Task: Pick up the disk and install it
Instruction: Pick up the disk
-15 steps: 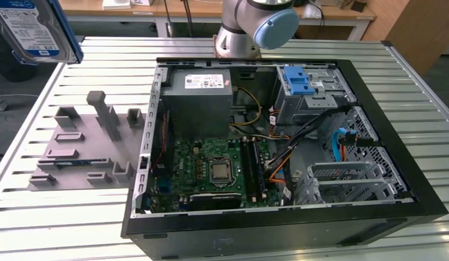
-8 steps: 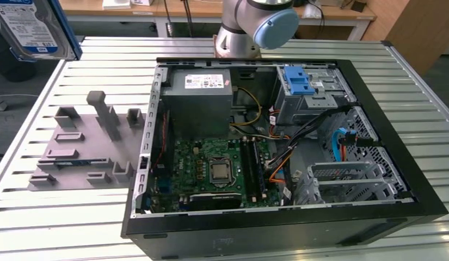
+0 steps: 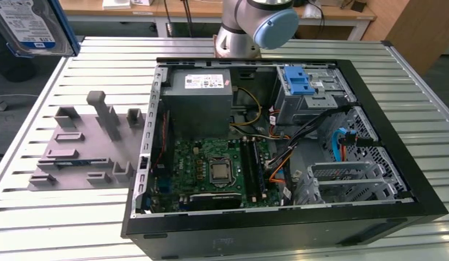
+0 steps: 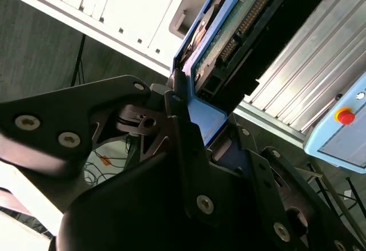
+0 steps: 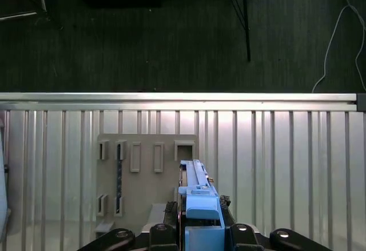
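The pincer (image 5: 200, 232) is clenched on the blue side rails of the disk (image 3: 34, 26), which hangs in the air above the slatted desk (image 3: 57, 228) and the grey rack (image 3: 79, 157), well apart from the open computer case (image 3: 420, 201).

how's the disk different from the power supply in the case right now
The disk is flat with blue rails; the power supply is boxy and plain grey. The disk is up in the gripper, outside the case; the power supply sits inside it. Both carry labels.
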Controlling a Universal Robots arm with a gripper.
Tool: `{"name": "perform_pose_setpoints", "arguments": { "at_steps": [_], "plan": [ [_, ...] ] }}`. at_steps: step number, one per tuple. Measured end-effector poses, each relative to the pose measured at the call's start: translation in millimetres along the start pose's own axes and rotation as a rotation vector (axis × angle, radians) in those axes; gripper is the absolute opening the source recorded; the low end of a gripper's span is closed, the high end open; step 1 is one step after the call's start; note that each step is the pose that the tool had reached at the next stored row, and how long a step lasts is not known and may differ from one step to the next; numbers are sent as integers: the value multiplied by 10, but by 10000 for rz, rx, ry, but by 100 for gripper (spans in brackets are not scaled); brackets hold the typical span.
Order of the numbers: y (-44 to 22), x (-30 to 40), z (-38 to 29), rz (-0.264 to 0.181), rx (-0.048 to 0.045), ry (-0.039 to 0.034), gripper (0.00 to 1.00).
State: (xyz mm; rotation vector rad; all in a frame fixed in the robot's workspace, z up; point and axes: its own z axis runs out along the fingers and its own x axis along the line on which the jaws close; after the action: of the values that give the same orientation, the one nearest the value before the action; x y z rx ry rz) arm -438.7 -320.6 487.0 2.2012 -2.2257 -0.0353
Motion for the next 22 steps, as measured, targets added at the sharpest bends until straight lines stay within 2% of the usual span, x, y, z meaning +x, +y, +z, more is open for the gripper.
{"name": "perform_pose_setpoints", "arguments": {
  "at_steps": [14,22],
  "plan": [
    [4,-9,-167,-1,-2,3,36],
    [4,-9,-181,0,0,2,36]
  ]
}}
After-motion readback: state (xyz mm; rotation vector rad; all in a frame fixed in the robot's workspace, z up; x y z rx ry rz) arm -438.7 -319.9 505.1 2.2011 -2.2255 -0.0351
